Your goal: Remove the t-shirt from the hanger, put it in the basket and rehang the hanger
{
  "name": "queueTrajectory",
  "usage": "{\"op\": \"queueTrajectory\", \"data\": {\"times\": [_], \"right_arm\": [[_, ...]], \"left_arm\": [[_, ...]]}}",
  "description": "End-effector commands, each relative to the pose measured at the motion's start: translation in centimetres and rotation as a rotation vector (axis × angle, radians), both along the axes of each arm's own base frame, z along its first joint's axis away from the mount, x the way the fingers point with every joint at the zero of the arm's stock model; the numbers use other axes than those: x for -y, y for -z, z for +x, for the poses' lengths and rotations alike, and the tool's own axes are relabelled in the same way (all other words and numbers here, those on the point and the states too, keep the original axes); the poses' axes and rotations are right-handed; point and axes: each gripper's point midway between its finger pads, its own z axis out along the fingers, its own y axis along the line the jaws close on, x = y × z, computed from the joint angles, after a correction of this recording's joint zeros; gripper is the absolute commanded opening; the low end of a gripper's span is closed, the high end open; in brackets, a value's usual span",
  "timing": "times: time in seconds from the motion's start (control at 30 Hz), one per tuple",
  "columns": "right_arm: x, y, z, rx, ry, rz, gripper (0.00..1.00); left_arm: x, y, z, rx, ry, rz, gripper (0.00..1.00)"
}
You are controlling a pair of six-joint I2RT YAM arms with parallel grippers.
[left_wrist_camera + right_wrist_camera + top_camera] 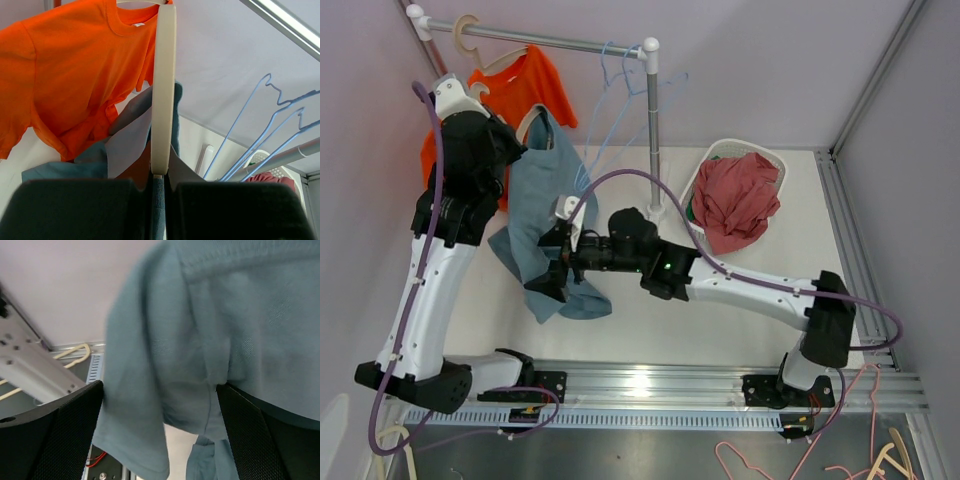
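A teal t-shirt (545, 200) hangs from a cream hanger (533, 117) that is off the rack. My left gripper (515, 140) is raised and shut on the hanger's lower end (163, 90), with teal cloth (158, 210) pinched between the fingers. My right gripper (552, 268) is at the shirt's lower part. In the right wrist view its jaws (160, 390) stand wide open, with the teal cloth (225, 315) hanging loose between them.
An orange t-shirt (525, 85) hangs on the rack rail (550, 40) just behind, beside blue wire hangers (615, 70). The rack post (653, 130) stands mid-table. A white basket (715, 155) of red clothes is at right.
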Motion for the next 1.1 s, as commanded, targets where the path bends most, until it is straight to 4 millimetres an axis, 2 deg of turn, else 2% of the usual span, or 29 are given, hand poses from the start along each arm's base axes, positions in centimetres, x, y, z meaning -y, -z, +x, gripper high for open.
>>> {"op": "queueTrajectory", "data": {"times": [0.0, 0.03, 0.07, 0.1, 0.13, 0.17, 0.2, 0.23, 0.27, 0.3, 0.33, 0.37, 0.4, 0.43, 0.47, 0.5, 0.53, 0.57, 0.6, 0.67, 0.77, 0.83, 0.87, 0.93, 0.97, 1.0, 1.03, 1.07], "right_arm": [[-2.0, -2.2, 1.7, 0.047, 0.096, 0.088, 0.99], [-2.4, -2.3, 1.8, 0.047, 0.105, 0.091, 0.99], [-2.6, -1.7, 2.1, 0.065, 0.108, 0.07, 0.92], [-2.9, -1.1, 2.1, 0.057, 0.109, 0.056, 0.76], [-2.9, -1.0, 1.9, 0.053, 0.106, 0.049, 0.3], [-2.8, -0.3, 1.6, 0.045, 0.099, 0.02, 0.1], [-2.6, 0.1, 1.2, 0.051, 0.098, 0.004, 0.0], [-2.1, -0.8, -0.3, 0.062, 0.082, 0.017, 0.0], [-1.6, 1.1, -1.1, 0.06, 0.075, -0.016, 0.0], [-1.0, 1.5, -2.0, 0.065, 0.076, -0.019, 0.0], [-0.3, 0.7, -4.3, 0.065, 0.045, -0.002, 0.0], [0.0, 1.3, -5.3, 0.059, 0.027, -0.004, 0.0], [0.3, 3.7, -6.4, 0.043, 0.015, -0.051, 0.0], [0.5, 4.8, -7.4, 0.022, 0.0, -0.071, 0.0], [0.4, 6.0, -9.4, 0.009, -0.036, -0.093, 0.0], [0.6, 7.9, -10.3, 0.002, -0.058, -0.129, 0.0], [0.6, 9.2, -11.9, -0.037, -0.084, -0.151, 0.0], [0.5, 10.0, -12.4, -0.049, -0.091, -0.154, 0.0], [0.8, 12.0, -12.7, -0.065, -0.091, -0.188, 0.0], [0.9, 14.1, -12.6, -0.084, -0.078, -0.225, 0.0], [1.2, 15.8, -12.9, -0.082, -0.101, -0.273, 0.0], [1.2, 15.7, -14.5, -0.079, -0.169, -0.284, 0.0], [1.4, 15.7, -15.9, -0.064, -0.208, -0.298, 0.0], [1.4, 14.9, -16.3, -0.034, -0.182, -0.308, 0.0], [1.2, 13.4, -15.5, -0.013, -0.126, -0.298, 0.0], [1.2, 12.3, -15.0, 0.025, -0.106, -0.281, 0.0], [1.5, 10.3, -14.5, 0.049, -0.093, -0.248, 0.0], [1.6, 8.9, -14.2, 0.071, -0.089, -0.238, 0.0]], "left_arm": [[-0.3, -2.4, -1.6, 0.089, -0.025, -0.049, 0.0], [-0.1, -2.3, -1.8, 0.088, -0.017, -0.042, 0.01], [-0.1, -2.2, -1.8, 0.088, -0.016, -0.039, 0.01], [0.0, -2.0, -1.7, 0.083, -0.015, -0.037, 0.0], [-0.1, -1.9, -1.7, 0.079, -0.016, -0.029, 0.01], [0.0, -1.8, -1.5, 0.075, -0.012, -0.024, 0.0], [0.1, -1.7, -1.3, 0.069, -0.005, -0.018, 0.01], [0.2, -1.5, -1.1, 0.063, -0.005, -0.014, 0.01], [0.3, -1.6, -0.9, 0.063, -0.002, -0.012, 0.01], [0.8, -0.9, 0.0, 0.038, 0.014, -0.003, 0.01], [0.8, -0.4, 0.6, 0.018, 0.011, 0.003, 0.01], [0.8, -1.6, 0.9, 0.033, 0.016, -0.005, 0.01], [1.2, -0.1, 2.7, -0.018, 0.022, 0.002, 0.01], [1.0, 1.3, 3.3, -0.08, 0.028, 0.006, 0.01], [0.8, -1.1, 3.4, -0.043, 0.024, -0.002, 0.01], [0.7, -0.7, 4.1, -0.067, 0.02, 0.016, 0.01], [0.6, 0.8, 5.1, -0.122, 0.004, 0.039, 0.01], [0.5, -1.1, 5.0, -0.084, 0.002, 0.035, 0.01], [0.7, -0.4, 5.3, -0.116, 0.011, 0.041, 0.01], [0.8, -1.6, 4.9, -0.09, 0.021, 0.03, 0.0], [0.6, -2.3, 4.9, -0.07, 0.016, 0.046, 0.01], [0.2, -3.3, 4.9, -0.061, 0.0, 0.066, 0.0], [0.0, -2.4, 5.5, -0.095, -0.014, 0.086, 0.0], [0.0, -1.6, 6.0, -0.118, -0.023, 0.091, 0.01], [0.1, -1.2, 6.1, -0.126, -0.021, 0.085, 0.0], [0.3, -1.8, 5.8, -0.1, -0.01, 0.059, 0.01], [0.8, 0.5, 6.1, -0.145, 0.001, 0.068, 0.01], [0.8, 0.4, 6.1, -0.127, 0.007, 0.064, 0.0]]}}
